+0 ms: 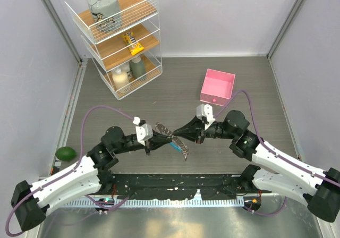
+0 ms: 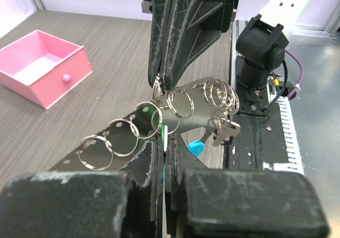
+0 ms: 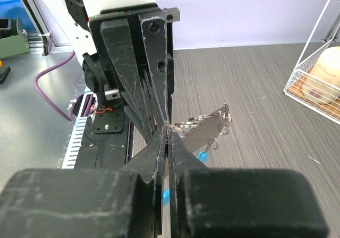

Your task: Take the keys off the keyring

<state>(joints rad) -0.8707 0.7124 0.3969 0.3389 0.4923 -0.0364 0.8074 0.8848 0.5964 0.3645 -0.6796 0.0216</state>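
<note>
Long links of the left arm (image 1: 74, 179) and right arm (image 1: 287, 163) wear white shells; joints and end caps are black. A thin purple cable (image 1: 101, 107) runs along each arm. Small white camera blocks (image 1: 142, 133) cap the wrists. Fingers (image 2: 175, 31) are black, flat, tapered, scuffed grey, with round screws (image 3: 154, 28).

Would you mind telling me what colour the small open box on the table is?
Pink; the box shows best in the left wrist view.

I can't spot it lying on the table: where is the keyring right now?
In the top view, the keyring is mid-table, pinched between the left gripper and the right gripper, which meet tip to tip, nearer the arm bases than the pink box.
</note>
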